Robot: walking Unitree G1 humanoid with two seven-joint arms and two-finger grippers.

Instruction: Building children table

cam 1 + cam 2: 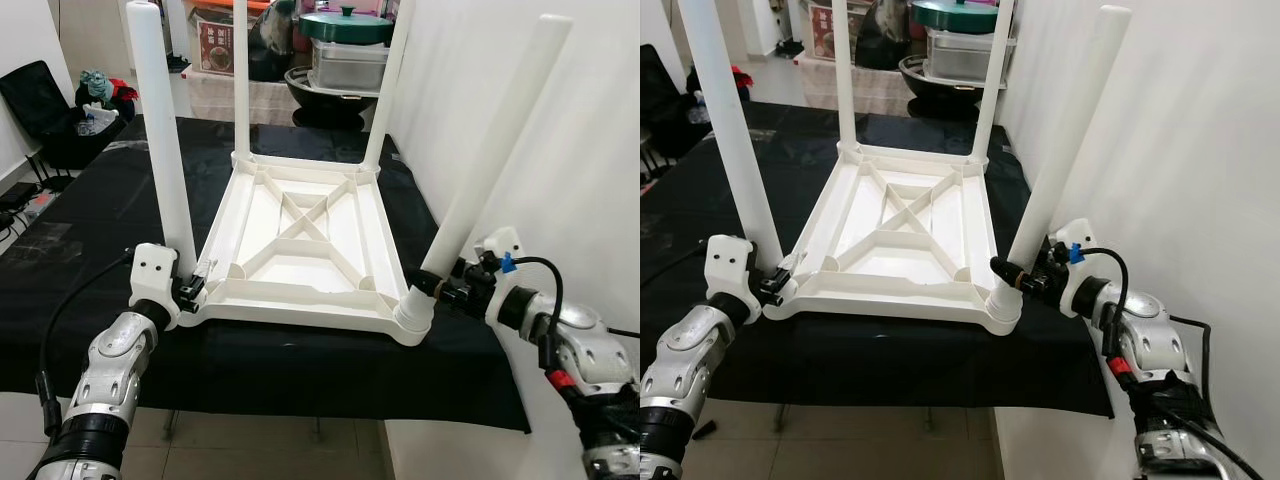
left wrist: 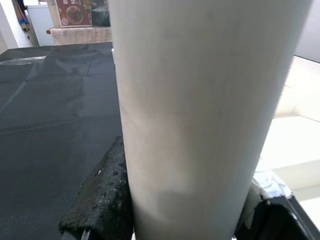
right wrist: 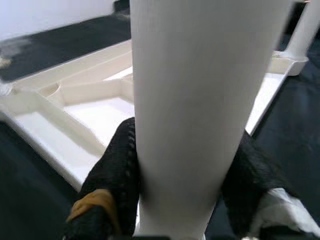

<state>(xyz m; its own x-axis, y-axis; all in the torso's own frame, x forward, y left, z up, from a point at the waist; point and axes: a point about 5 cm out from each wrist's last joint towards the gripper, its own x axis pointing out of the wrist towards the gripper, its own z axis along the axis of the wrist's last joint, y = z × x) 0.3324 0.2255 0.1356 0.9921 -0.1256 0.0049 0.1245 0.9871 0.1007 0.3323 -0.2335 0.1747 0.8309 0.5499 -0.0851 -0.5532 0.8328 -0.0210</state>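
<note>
Gripping smooth white cylindrical legs (image 1: 490, 160)

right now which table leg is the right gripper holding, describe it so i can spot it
On the black-covered surface lies an upside-down white table top with four white legs pointing up. The right gripper clamps the near leg on the robot's right. Unlike the other three, it leans outward toward the white wall.

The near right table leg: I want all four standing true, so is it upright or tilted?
Tilted. The near right leg leans outward to the right from its corner socket, gripped low by the right gripper, while the far legs stand vertical.
</note>
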